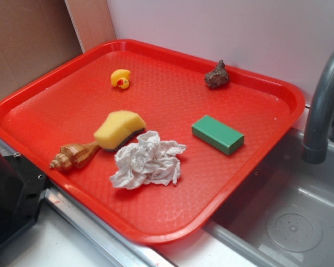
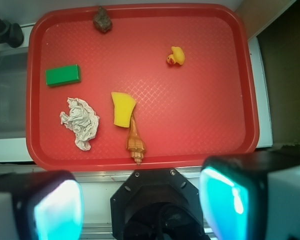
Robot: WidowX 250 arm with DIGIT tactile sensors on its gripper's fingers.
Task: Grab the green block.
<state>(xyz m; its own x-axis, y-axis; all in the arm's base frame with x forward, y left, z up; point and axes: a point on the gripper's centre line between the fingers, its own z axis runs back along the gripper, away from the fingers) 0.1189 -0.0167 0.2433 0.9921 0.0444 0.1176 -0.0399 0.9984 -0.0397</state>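
Observation:
The green block (image 1: 217,134) lies flat on the red tray (image 1: 256,94), right of centre; from the wrist view the green block (image 2: 63,75) sits at the tray's upper left. My gripper (image 2: 142,205) hangs high above the robot base, well short of the tray (image 2: 205,125), with both teal pads (image 2: 57,210) spread wide apart and nothing between them. The gripper does not show in the exterior view.
On the tray are a yellow sponge (image 1: 119,129), a seashell (image 1: 73,156), a crumpled white cloth (image 1: 147,160), a yellow rubber duck (image 1: 121,78) and a brown rock (image 1: 216,75). A sink basin (image 1: 289,222) and grey faucet (image 1: 323,105) stand right. The black robot base (image 2: 157,205) is below me.

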